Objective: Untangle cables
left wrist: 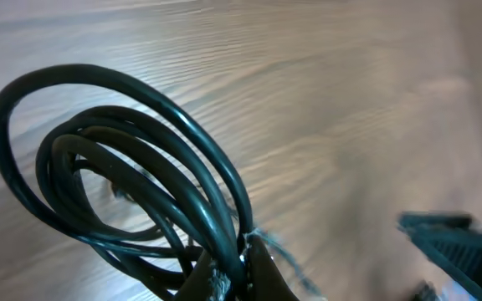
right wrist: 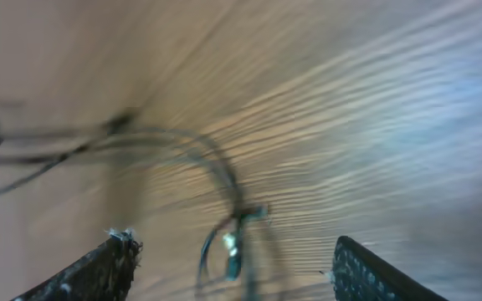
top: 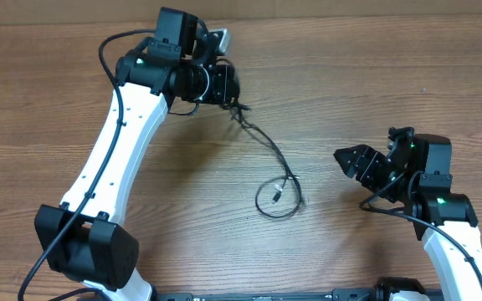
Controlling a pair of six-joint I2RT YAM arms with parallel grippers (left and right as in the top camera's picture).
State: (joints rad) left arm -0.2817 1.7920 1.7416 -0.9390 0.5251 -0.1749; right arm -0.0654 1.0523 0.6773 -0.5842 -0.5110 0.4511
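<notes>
Looking down, we see a brown wood-grain surface [top: 375,75] filling the frame. Our left tool [top: 234,99], upper centre, is clamped on the thin black cables [top: 284,170], which trail to a loop at centre. Our right tool [top: 348,165], at right, gapes empty.

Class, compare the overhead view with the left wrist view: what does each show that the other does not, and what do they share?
Overhead only: the left arm and right arm, and the cable trailing to a loose loop mid-table. Left wrist only: tight coils close up, pinched in the shut left gripper. Both: the black cable and the wooden table.
</notes>
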